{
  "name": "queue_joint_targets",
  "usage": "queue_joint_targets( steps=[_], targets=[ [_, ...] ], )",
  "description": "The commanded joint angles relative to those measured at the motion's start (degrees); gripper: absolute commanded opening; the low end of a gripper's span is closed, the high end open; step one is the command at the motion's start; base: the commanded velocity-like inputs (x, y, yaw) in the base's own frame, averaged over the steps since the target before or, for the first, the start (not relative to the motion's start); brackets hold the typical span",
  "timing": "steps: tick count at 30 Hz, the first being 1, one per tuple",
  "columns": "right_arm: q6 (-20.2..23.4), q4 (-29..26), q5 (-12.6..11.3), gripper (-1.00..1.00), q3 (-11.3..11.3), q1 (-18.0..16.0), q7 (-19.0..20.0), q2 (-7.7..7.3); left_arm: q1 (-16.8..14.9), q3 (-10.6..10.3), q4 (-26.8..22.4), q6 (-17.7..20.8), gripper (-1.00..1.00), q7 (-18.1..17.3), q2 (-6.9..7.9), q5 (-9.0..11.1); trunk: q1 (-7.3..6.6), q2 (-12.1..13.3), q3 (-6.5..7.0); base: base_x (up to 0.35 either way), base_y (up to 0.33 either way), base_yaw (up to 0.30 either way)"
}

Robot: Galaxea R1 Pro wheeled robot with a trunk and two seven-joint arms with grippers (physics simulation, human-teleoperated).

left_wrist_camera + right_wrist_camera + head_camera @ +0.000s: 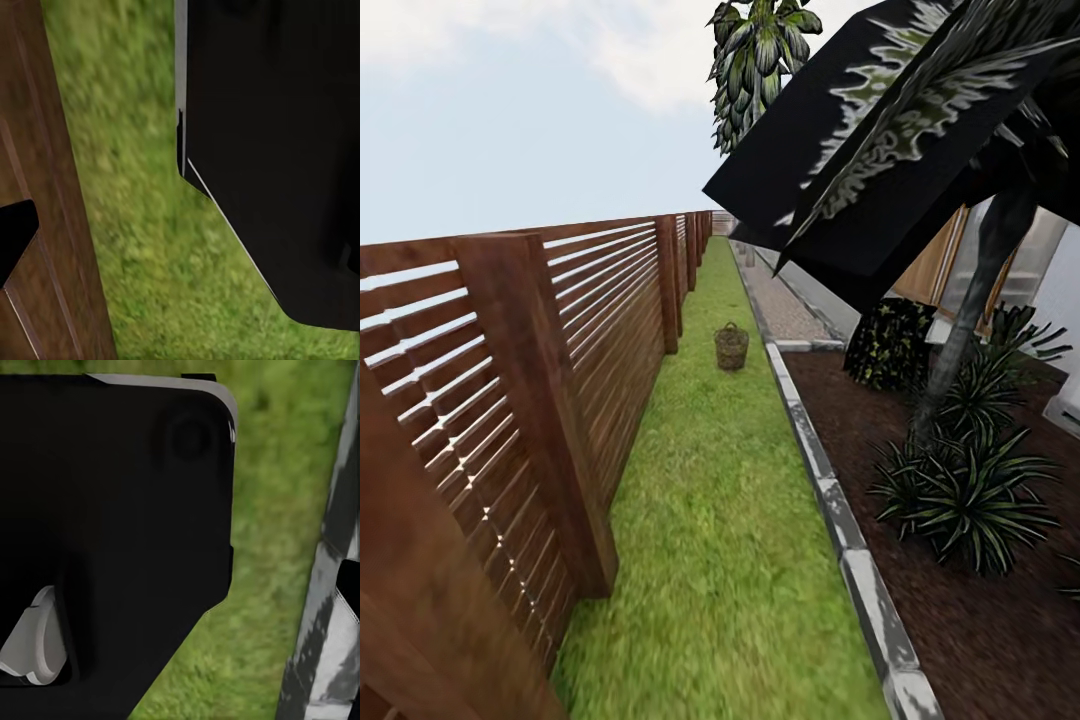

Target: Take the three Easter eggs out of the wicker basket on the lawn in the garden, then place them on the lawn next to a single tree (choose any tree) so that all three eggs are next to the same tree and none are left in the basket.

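Robot faced wicker basket (731, 347) far down the lawn (720, 520).
Basket sat btwn fence (510, 400) and kerb (830, 500); approach needed; tool states can't tell.

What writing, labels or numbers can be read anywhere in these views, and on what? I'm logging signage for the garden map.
None: no text can be read in these views.
The wooden fence, the wicker basket, the lawn and the grey stone kerb carry no lettering.
The black robot housing in the wrist views bears no label.
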Motion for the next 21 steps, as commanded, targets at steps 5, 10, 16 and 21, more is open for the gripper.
queue_joint_targets(
  steps=[5,10,16,21],
  targets=[
    [-0.02,-0.05,0.06,1.0,-0.02,-0.02,0.0,0.01,0.0,0.0,-0.04,-0.02,1.0,-0.01,0.02,0.03,0.04,-0.05,-0.06,0.323,0.0,0.0],
    [-0.02,-0.02,0.04,1.0,-0.02,-0.02,0.0,0.01,0.0,0.0,-0.04,-0.02,1.0,0.01,0.0,0.02,0.04,-0.05,-0.06,0.323,0.0,0.0],
    [-0.02,-0.01,0.0,1.0,-0.02,-0.02,0.0,0.01,0.0,0.0,-0.04,-0.02,1.0,-0.03,0.02,0.03,0.04,-0.05,-0.06,0.323,0.0,0.0],
    [-0.02,-0.08,0.03,1.0,0.05,-0.02,0.0,0.09,0.0,0.0,-0.04,-0.02,1.0,0.0,0.01,0.02,0.04,-0.05,-0.06,0.323,0.0,0.0]
  ],
)
